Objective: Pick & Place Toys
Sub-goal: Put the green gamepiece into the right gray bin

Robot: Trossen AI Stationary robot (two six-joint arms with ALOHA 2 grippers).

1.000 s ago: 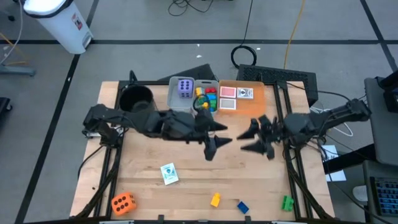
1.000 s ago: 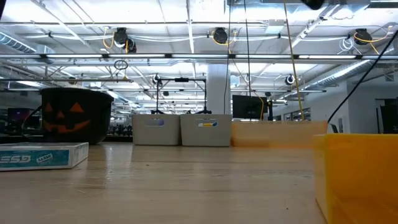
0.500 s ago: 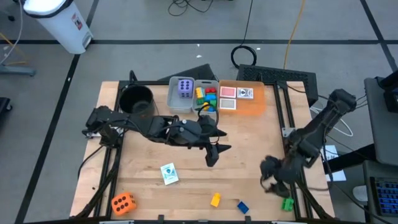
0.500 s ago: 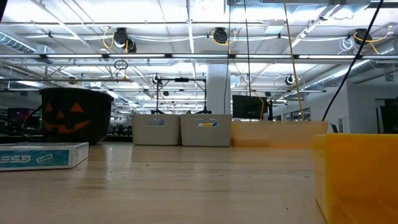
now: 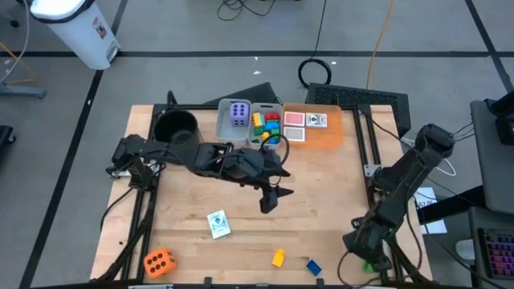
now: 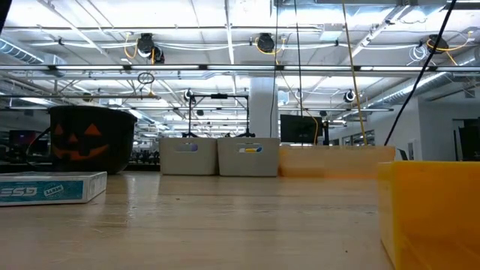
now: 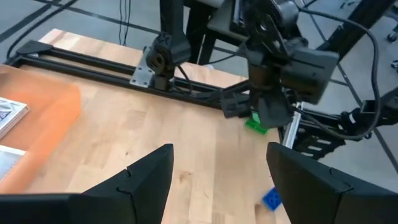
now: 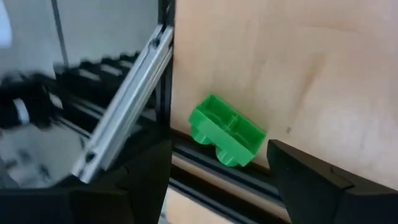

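table's near right corner: green brick (image 8: 227, 130) between open right hand (image 8: 217, 177) fingers

Bright overhead light, blurred wrist views

The middle of the pale wooden table top (image 5: 321, 201) lies bare between the two arms. Along its far edge a black round bucket (image 5: 176, 125), two grey plastic bins (image 5: 234, 128) and a flat orange tray (image 5: 315, 128) stand in a row. The small green plastic brick (image 8: 226, 132) lies tight against the black metal rail (image 8: 205, 155) at the table's near right corner, so little room shows on that side.
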